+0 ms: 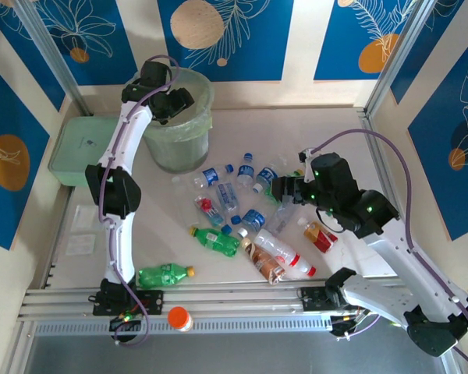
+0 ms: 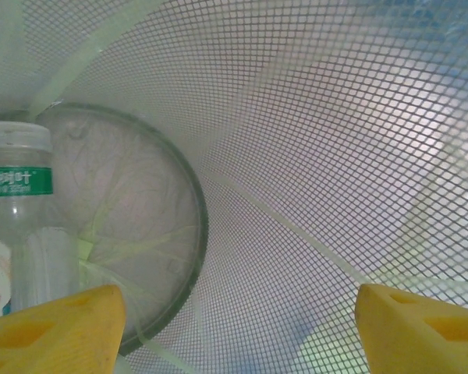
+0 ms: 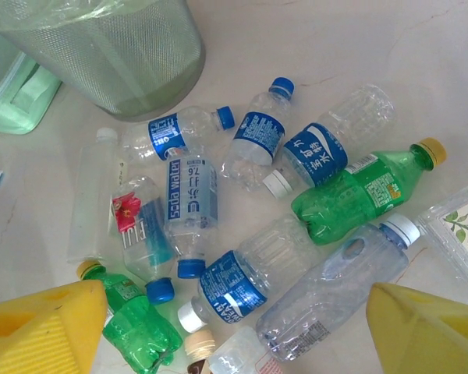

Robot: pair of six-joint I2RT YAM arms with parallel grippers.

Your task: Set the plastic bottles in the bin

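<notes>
The bin (image 1: 179, 136) stands at the back left, pale green with a liner bag. My left gripper (image 1: 175, 101) reaches into its mouth. Inside, the left gripper (image 2: 242, 312) is open with only mesh wall between its yellow fingers (image 2: 54, 331). A clear bottle with a green label (image 2: 19, 226) lies free at the left, over the bin's floor. Several plastic bottles (image 1: 234, 202) lie scattered mid-table. My right gripper (image 1: 281, 189) hovers open over them. Below the right gripper (image 3: 238, 312) lie a blue-labelled bottle (image 3: 253, 273) and a crushed clear one (image 3: 335, 292).
A flat green lidded box (image 1: 78, 148) sits left of the bin. A lone green bottle (image 1: 165, 274) lies near the left arm's base. An orange-capped white item (image 1: 179, 318) rests on the front rail. A clear plastic tray (image 3: 460, 230) lies right of the pile.
</notes>
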